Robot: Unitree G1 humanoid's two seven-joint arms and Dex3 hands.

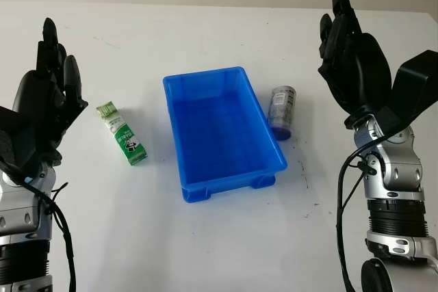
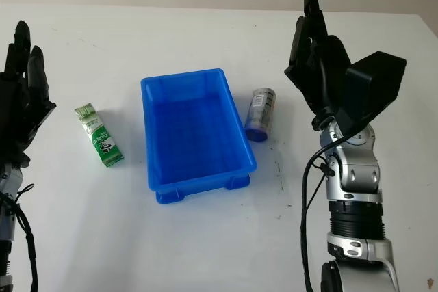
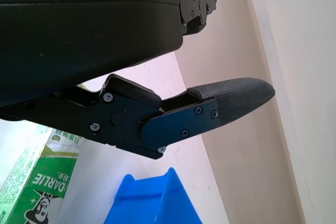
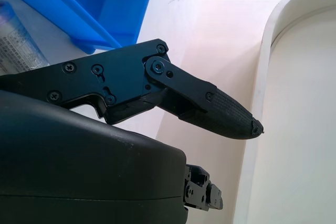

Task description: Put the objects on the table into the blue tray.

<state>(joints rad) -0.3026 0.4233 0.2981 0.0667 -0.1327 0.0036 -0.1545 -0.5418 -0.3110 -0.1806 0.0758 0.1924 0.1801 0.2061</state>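
Observation:
A blue tray (image 1: 180, 141) sits mid-table with nothing inside it. A green and white carton (image 1: 122, 134) lies flat to the tray's left, and the left wrist view catches the carton (image 3: 37, 182) beside a tray corner (image 3: 152, 203). A grey can with a blue cap (image 1: 282, 111) lies on its side just right of the tray; the right wrist view shows that can (image 4: 16, 45). My left hand (image 1: 48, 94) is raised, open, left of the carton. My right hand (image 1: 345, 52) is raised, open, to the right of the can.
The white table (image 1: 226, 237) runs back to a pale wall. Small dark marks dot the surface right of the tray. A rounded white edge (image 4: 262, 77) shows in the right wrist view.

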